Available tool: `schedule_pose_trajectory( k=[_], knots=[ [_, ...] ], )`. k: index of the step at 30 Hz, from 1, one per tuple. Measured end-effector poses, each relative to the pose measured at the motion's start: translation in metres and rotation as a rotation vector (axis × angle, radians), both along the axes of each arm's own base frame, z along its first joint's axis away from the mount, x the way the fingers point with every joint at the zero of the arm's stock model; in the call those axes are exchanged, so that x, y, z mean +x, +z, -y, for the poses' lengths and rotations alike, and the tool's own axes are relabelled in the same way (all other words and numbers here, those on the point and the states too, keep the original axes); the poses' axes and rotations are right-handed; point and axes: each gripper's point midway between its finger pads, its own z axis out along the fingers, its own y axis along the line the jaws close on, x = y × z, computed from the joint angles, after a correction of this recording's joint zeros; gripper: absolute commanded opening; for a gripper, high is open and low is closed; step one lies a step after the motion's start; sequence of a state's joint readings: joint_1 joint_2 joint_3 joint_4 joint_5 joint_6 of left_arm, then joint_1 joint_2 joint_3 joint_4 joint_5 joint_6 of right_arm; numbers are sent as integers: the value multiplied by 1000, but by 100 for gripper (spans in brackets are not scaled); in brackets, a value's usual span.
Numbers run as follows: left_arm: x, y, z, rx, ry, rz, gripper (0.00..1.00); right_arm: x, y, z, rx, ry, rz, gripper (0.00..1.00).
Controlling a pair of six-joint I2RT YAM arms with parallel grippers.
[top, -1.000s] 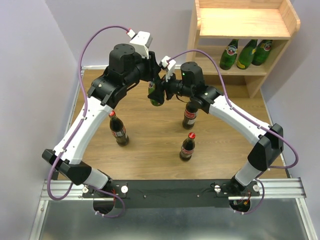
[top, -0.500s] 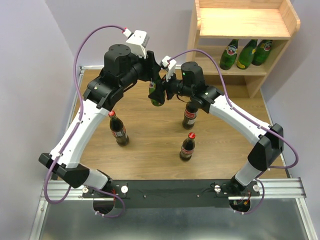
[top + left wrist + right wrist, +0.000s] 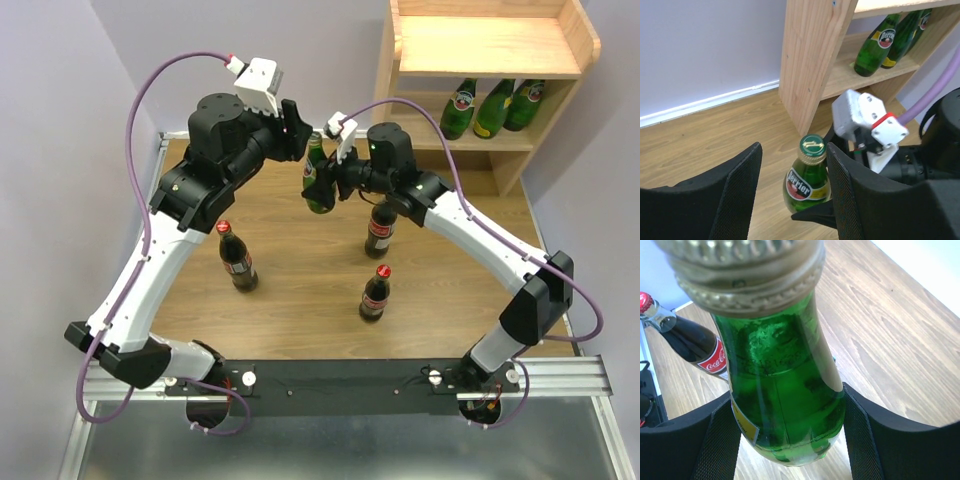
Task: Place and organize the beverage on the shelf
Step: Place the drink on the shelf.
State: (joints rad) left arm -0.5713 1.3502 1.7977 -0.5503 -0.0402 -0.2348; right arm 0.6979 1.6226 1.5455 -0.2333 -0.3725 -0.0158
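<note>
Top external: three green glass bottles on light wooden shelf lower tier, fourth green glass bottle clamped in right pincer near bench far edge, left pincer wide and empty, three red-capped dark cola bottles unshelved.

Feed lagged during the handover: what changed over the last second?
The left gripper opened, let go of the green bottle and pulled away to the left. The right gripper keeps it clamped. Three cola bottles and the three green bottles on the shelf stayed put.
</note>
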Motion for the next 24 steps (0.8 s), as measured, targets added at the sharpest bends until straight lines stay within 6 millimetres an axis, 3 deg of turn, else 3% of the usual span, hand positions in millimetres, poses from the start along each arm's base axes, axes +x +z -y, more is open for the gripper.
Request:
schedule_pose_trajectory(
  k=[8,11,19,24],
  knots=[
    [-5,-14,-9,24,19,11,63,8,22,22,32,-35,31,1],
    [-18,-10,-22,11,35,69,70,16,35,41,53,-70,44,1],
    [-48,2,-55,-38,92,236,72,35,62,93,89,-187,71,1],
    [-40,-26,-59,5,129,233,72,45,79,133,106,-277,97,1]
  ],
)
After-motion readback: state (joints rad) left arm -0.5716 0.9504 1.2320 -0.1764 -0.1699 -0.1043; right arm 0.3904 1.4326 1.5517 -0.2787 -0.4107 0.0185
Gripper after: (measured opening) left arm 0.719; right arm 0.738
